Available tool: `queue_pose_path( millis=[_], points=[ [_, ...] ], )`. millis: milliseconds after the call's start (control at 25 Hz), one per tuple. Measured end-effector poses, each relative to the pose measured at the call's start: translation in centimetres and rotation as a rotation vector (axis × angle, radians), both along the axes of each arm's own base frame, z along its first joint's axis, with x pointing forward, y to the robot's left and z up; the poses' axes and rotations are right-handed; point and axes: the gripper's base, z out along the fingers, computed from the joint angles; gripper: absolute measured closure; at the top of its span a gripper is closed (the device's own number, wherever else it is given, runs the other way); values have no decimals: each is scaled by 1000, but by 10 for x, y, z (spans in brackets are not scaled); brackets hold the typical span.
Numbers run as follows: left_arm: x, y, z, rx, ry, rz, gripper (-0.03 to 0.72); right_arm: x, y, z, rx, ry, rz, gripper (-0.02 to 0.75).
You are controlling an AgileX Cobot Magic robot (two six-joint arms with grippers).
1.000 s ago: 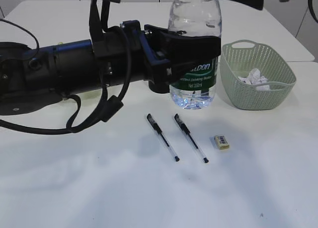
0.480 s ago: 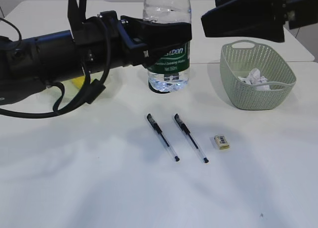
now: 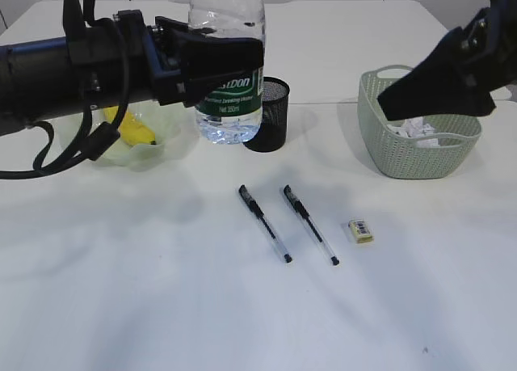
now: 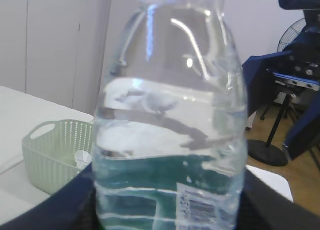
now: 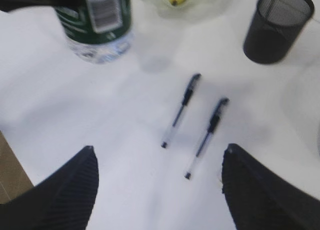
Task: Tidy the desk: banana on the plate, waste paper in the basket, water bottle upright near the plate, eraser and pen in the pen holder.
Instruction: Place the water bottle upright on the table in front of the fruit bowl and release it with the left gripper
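The left end effector (image 3: pixel 218 60) grips the water bottle (image 3: pixel 227 64) upright, just right of the plate (image 3: pixel 133 149) holding the banana (image 3: pixel 137 131), while the right end effector (image 5: pixel 157 182) hangs spread wide and empty by the green basket.

White table (image 3: pixel 161 306), pale wall panels (image 4: pixel 45 44), standing fan (image 4: pixel 295 37), wooden floor (image 4: pixel 300 175)

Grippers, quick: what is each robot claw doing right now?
Left gripper: closed around the upright water bottle, holding it.
Right gripper: open, holding nothing, by the green basket.
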Motion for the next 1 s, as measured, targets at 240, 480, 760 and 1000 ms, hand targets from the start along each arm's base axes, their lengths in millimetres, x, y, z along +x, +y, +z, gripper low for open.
queue_pose_path(
  millis=[240,480,760,1000],
  points=[
    [2,13,-5,58,-6,-31,282,4,-17,-10,-141,77,-186,166],
    [10,34,-8,93,-10,-1,282,4,-19,-11,-160,84,-207,167],
    [23,65,-9,109,-9,84,282,4,-20,-11,-161,84,-208,167],
    [28,68,-17,120,-36,96,282,4,-20,-11,-161,83,-209,167]
  ],
)
